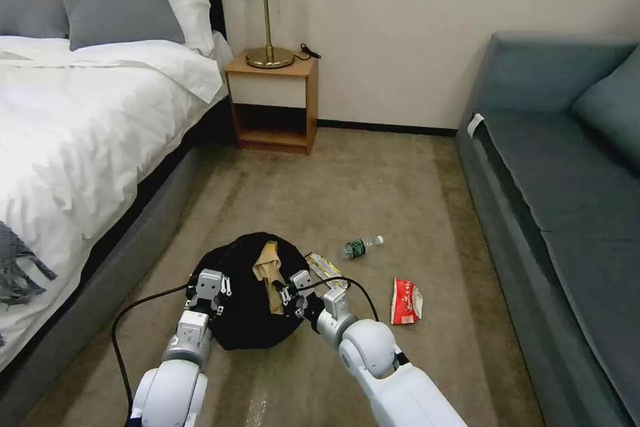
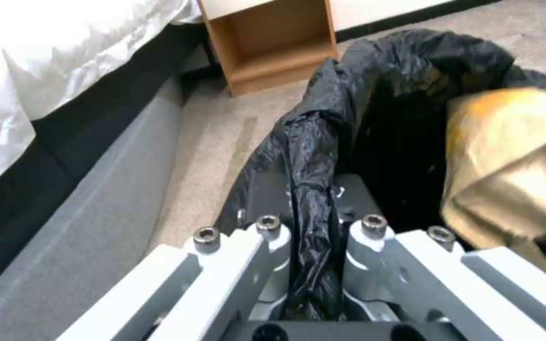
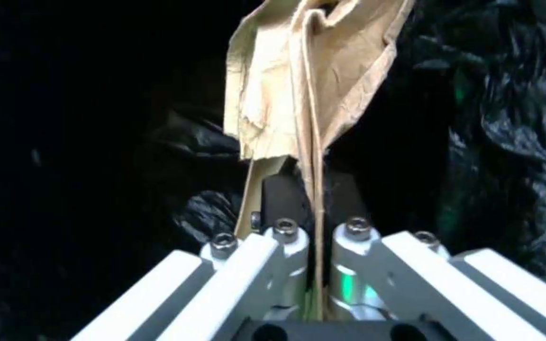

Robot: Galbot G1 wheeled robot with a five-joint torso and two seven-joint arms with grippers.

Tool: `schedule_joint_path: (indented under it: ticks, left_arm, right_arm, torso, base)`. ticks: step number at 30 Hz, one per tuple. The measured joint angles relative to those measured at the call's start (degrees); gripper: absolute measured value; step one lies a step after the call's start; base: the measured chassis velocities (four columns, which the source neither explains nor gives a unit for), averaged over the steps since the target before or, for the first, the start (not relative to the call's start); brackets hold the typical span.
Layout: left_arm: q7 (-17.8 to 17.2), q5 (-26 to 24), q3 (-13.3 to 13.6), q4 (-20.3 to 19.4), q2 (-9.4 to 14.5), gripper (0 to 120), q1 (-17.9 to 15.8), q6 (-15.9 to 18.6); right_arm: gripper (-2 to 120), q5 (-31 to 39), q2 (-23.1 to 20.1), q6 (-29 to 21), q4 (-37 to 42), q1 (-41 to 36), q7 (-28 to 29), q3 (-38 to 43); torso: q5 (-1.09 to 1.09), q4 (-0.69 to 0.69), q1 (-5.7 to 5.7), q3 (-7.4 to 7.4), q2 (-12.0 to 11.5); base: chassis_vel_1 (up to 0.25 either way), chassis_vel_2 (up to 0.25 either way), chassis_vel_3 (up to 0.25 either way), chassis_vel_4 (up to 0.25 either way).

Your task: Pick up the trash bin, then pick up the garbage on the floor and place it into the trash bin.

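The trash bin [image 1: 243, 320], lined with a crinkly black bag, hangs just above the floor [image 1: 373, 187] in front of me. My left gripper [image 1: 212, 282] is shut on its rim; the left wrist view shows the bag's edge [image 2: 314, 156] pinched between the fingers. My right gripper [image 1: 289, 291] is shut on the tan crumpled paper [image 1: 268, 270], holding it over the bin's mouth. In the right wrist view the paper [image 3: 311, 85] stands up from the shut jaws against the bag's dark inside. More garbage lies on the carpet: a clear bottle [image 1: 361, 247], a red-and-white wrapper [image 1: 405, 301] and a yellow-black wrapper [image 1: 325, 268].
A bed [image 1: 80, 133] runs along my left. A grey sofa [image 1: 567, 180] runs along my right. A wooden nightstand [image 1: 275, 103] with a lamp [image 1: 265, 7] stands against the far wall. Open carpet lies between bed and sofa.
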Motion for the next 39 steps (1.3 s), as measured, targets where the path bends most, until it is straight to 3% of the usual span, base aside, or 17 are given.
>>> schedule_joint_path:
  ticks: [25,39]
  left_arm:
    - [0.1,-0.8,-0.8,2.9,0.1,5,-1.2,-0.4]
    - [-0.2,-3.0,-1.7,2.7,0.7,5,-1.2,-0.3]
  right_arm:
    - [95,-0.9,-1.5,0.5,3.1,-1.6,0.0,-0.2]
    - [100,0.7,-8.1,1.6,1.7,-1.7,1.5,7.5]
  torso:
    - [0.00,0.00,0.00,0.00,0.0]
    - [0.02,0.00,0.00,0.00,0.0]
  base:
    - [0.000,0.000,0.000,0.000]
    - [0.000,0.000,0.000,0.000]
